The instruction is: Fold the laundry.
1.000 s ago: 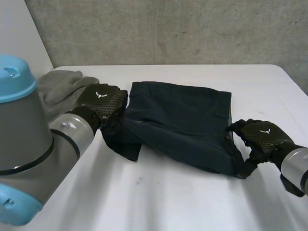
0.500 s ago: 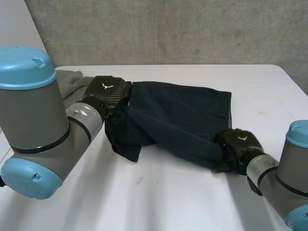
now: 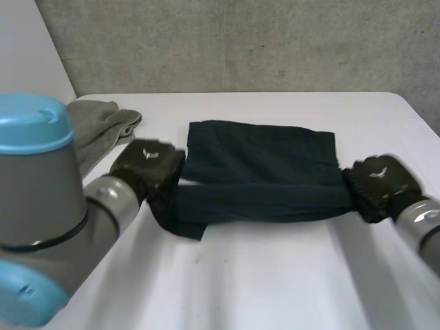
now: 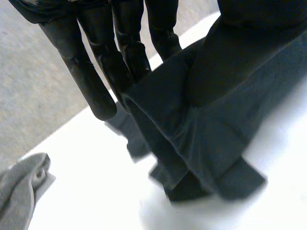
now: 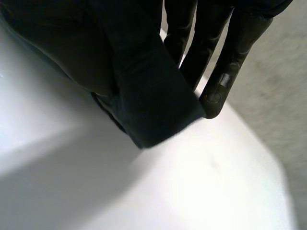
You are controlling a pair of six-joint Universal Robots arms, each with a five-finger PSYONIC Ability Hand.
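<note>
Left hand [image 3: 148, 166] and right hand [image 3: 379, 183], white-emblemed, each pinch the dark cloth [image 3: 261, 148], its near fold pulled straighter than before.

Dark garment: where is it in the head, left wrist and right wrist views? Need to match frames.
Head view: dark garment stretched across mid-table between the left hand and the right hand.
Left wrist view: one end pinched at the left hand's fingers, draping onto the table.
Right wrist view: the other end pinched beside the right hand's fingers.
Shared landmark: the white table.
</note>
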